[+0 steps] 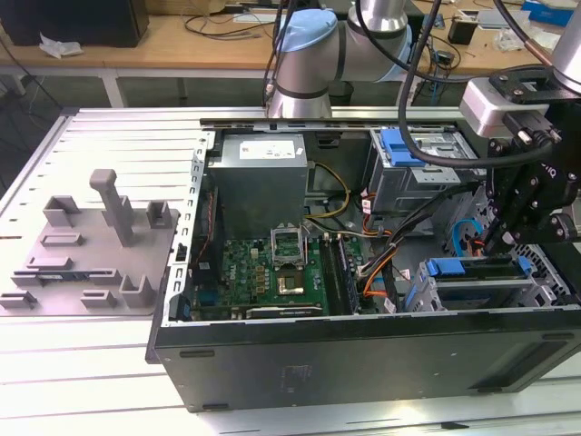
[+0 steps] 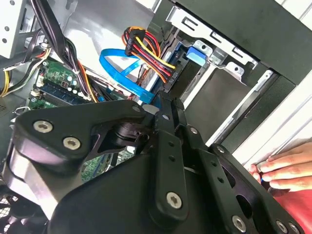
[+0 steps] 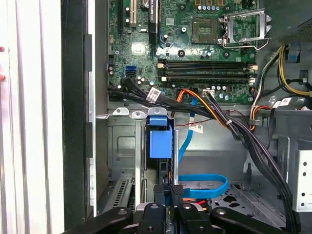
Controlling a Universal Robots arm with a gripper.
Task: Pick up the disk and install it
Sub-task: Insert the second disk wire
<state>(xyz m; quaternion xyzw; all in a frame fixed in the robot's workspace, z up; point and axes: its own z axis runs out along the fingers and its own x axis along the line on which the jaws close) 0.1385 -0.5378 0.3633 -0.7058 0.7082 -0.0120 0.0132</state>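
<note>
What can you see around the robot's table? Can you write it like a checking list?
Surface: light grey slatted table carrying an open computer case.
Job's things: the disk, blue-framed, lies in a bay at the exterior view's right end of the case.
Clutter: grey moulded tray on the table, at the exterior view's left.
Gripper: the gripper hangs just above the disk.
Cables: blue flat cable and orange-and-black bundle inside the case.
Surroundings: a bench behind the table; a person's hand beside the case.
</note>
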